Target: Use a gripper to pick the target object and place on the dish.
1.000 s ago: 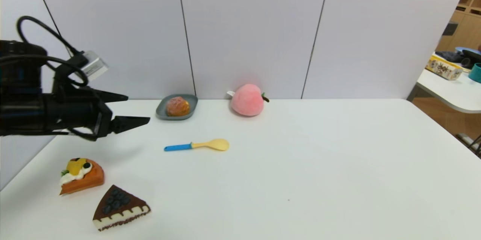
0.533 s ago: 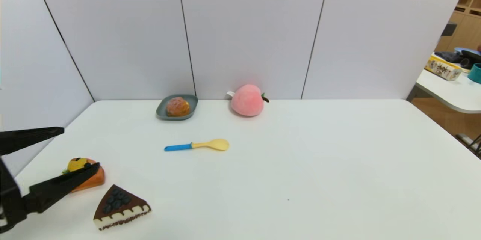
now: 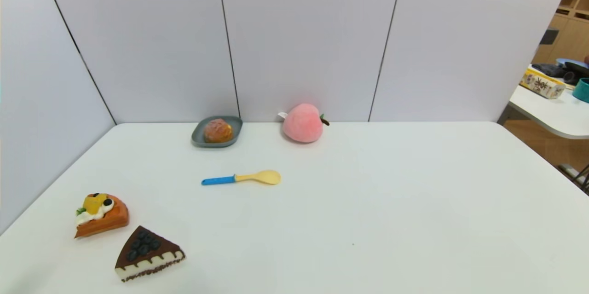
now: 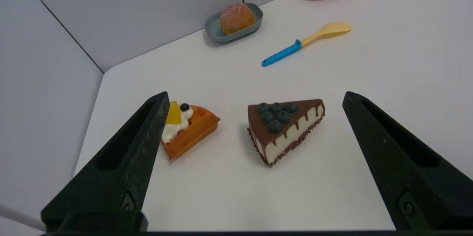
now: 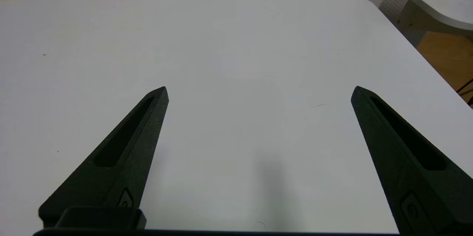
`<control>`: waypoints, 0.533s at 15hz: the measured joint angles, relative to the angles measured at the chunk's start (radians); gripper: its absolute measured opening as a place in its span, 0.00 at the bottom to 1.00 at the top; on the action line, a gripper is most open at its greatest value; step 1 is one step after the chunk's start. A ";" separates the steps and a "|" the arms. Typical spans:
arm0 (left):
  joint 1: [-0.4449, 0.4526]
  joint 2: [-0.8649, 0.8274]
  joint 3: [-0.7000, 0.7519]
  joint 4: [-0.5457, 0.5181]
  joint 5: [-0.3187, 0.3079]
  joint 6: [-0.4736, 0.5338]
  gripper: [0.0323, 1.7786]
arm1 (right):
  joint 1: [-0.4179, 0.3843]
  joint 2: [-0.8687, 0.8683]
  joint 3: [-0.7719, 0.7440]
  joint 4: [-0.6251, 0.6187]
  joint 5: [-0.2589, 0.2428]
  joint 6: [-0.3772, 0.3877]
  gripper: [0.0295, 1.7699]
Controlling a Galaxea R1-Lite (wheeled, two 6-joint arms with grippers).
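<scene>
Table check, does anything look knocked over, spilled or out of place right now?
Nothing stands out. The cream puff sits upright on the dish by the back wall, beside the plush peach. The spoon and two cake slices lie flat and intact. Both grippers are drawn back, fingers open and empty.

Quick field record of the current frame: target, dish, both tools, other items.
target: cream puff sitting on the dish
dish: grey-blue plate at the far edge of the table, by the wall
left tool: open, empty, pulled to the near side short of the two cake slices
right tool: open, empty, over bare table
other items: plush peach, blue-handled spoon, waffle slice, chocolate cake slice
task state: puff on dish
</scene>
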 joint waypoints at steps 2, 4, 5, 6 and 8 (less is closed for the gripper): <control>-0.021 -0.107 0.088 0.001 0.056 -0.030 0.95 | 0.000 0.000 0.000 0.000 0.000 0.000 0.97; -0.031 -0.196 0.168 0.001 0.137 -0.047 0.95 | 0.000 0.000 0.000 0.000 0.000 0.000 0.97; -0.034 -0.227 0.197 0.004 0.182 -0.052 0.95 | 0.000 0.000 0.000 0.000 0.000 0.000 0.97; -0.036 -0.247 0.213 0.030 0.216 -0.056 0.95 | 0.000 0.000 0.000 -0.001 0.000 0.000 0.97; -0.037 -0.273 0.226 0.067 0.229 -0.086 0.95 | 0.000 0.000 0.000 -0.001 0.000 0.000 0.97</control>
